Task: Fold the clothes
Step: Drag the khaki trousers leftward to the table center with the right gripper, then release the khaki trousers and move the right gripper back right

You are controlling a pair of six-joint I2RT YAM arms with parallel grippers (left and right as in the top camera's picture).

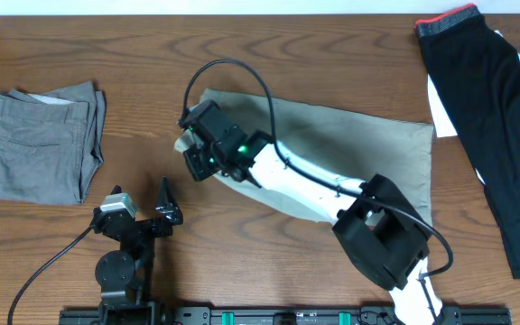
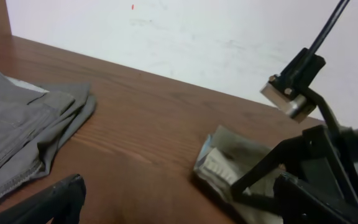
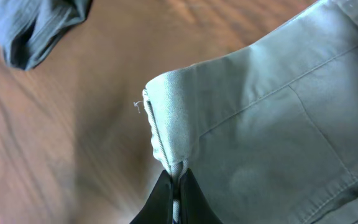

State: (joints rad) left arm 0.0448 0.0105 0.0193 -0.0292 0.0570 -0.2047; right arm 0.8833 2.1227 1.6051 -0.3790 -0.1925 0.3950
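The pale khaki-green shorts (image 1: 359,144) lie spread in the middle of the table, partly under my right arm. My right gripper (image 1: 190,149) is shut on their left corner; the wrist view shows the hem (image 3: 166,124) pinched between the black fingertips (image 3: 176,180). The same corner shows in the left wrist view (image 2: 225,165). The mid-grey pair (image 1: 34,144) lies folded at the left and also shows in the left wrist view (image 2: 23,137). My left gripper (image 1: 143,209) is open and empty above bare wood near the front edge, apart from both garments.
A black garment with a red-edged waistband (image 1: 490,99) lies at the right edge over something white. A black cable loops above the khaki shorts. A pale wall stands behind the table's far edge.
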